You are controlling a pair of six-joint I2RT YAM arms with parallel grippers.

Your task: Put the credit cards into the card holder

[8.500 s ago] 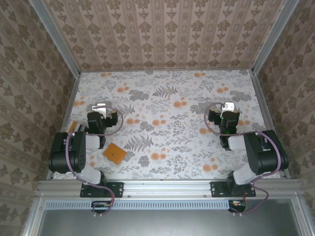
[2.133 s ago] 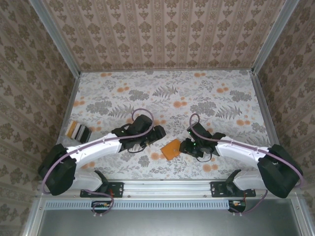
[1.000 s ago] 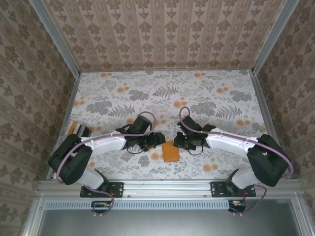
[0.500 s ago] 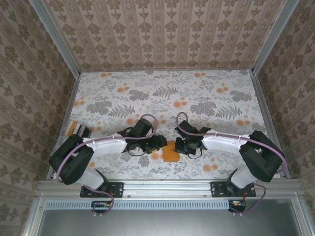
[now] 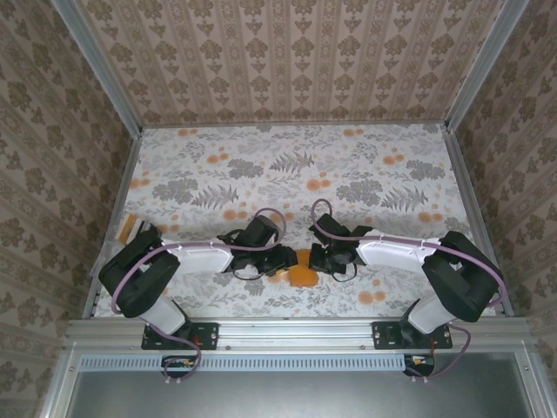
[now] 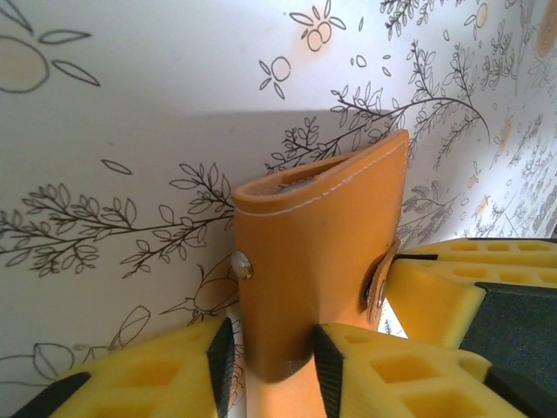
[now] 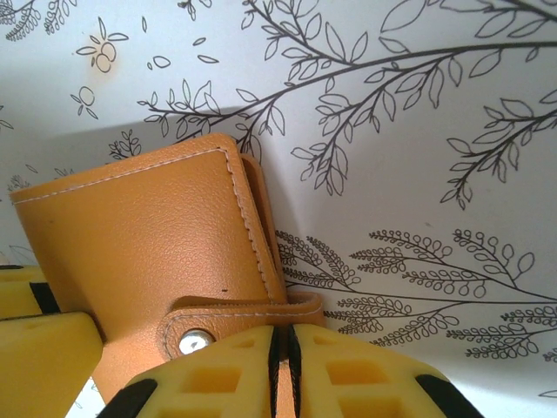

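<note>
The card holder lies at the desk's six o'clock; the right claw pinches its strap from three o'clock, and the left claw straddles it from nine o'clock, though I cannot tell if it grips

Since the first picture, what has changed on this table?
Both arms swung in to the near middle. The card holder moved right, from beside the left arm to there; now the right gripper pinches its strap and the left gripper is closing on its edge. The credit cards stayed at the left edge.
</note>
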